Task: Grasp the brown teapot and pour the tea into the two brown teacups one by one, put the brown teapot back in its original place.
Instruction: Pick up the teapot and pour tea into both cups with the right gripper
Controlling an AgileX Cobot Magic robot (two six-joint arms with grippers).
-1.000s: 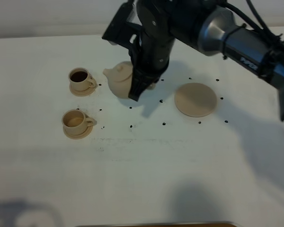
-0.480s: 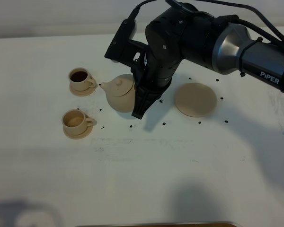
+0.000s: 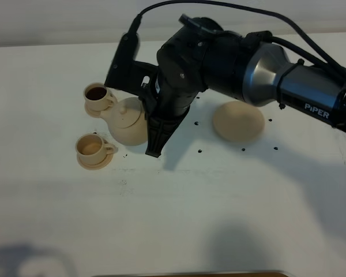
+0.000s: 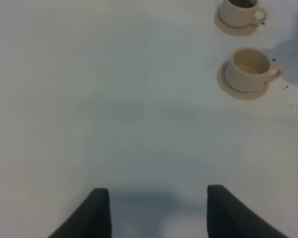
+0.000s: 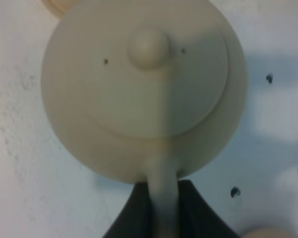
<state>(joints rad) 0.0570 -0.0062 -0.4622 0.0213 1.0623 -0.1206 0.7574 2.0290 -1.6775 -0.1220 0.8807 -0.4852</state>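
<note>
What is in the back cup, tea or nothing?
Tea. The back teacup is dark inside with liquid, seen from the high camera. The front teacup looks pale inside.

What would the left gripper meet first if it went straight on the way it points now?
Probably only the bare white table. The nearer teacup and the farther teacup stand to one side of the left gripper's line, though depth is unclear.
</note>
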